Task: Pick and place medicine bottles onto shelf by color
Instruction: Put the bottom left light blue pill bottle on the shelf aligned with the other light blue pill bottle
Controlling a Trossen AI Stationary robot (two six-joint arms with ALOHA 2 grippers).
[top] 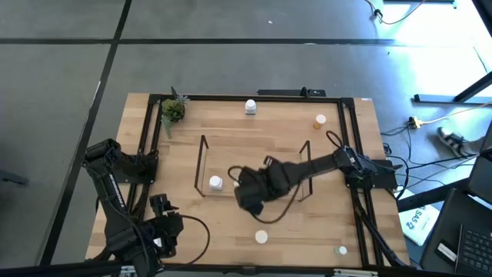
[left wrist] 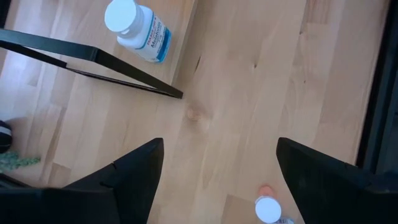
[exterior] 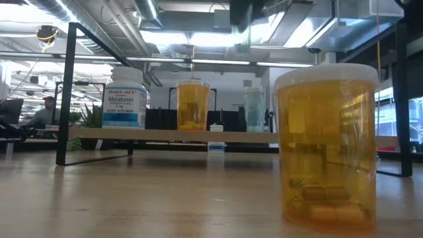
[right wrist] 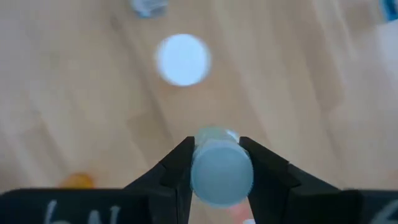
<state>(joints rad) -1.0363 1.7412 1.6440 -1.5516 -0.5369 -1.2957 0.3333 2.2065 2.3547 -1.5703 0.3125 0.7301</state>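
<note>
High view: right gripper [top: 252, 201] hangs over the shelf [top: 202, 165] near its front middle, arm hiding what it carries; left gripper [top: 163, 209] waits at the table's near-left corner. Low view: white bottle [exterior: 124, 97] on the shelf reads "Melatonin", with an orange bottle [exterior: 192, 105] and a teal bottle [exterior: 255, 110] alongside; a big orange one [exterior: 326, 147] is cut off close up. Wrist views: left fingers [left wrist: 134, 171] apart, empty; right fingers [right wrist: 175, 169] clamped on a pale capped bottle [right wrist: 221, 171], blurry.
</note>
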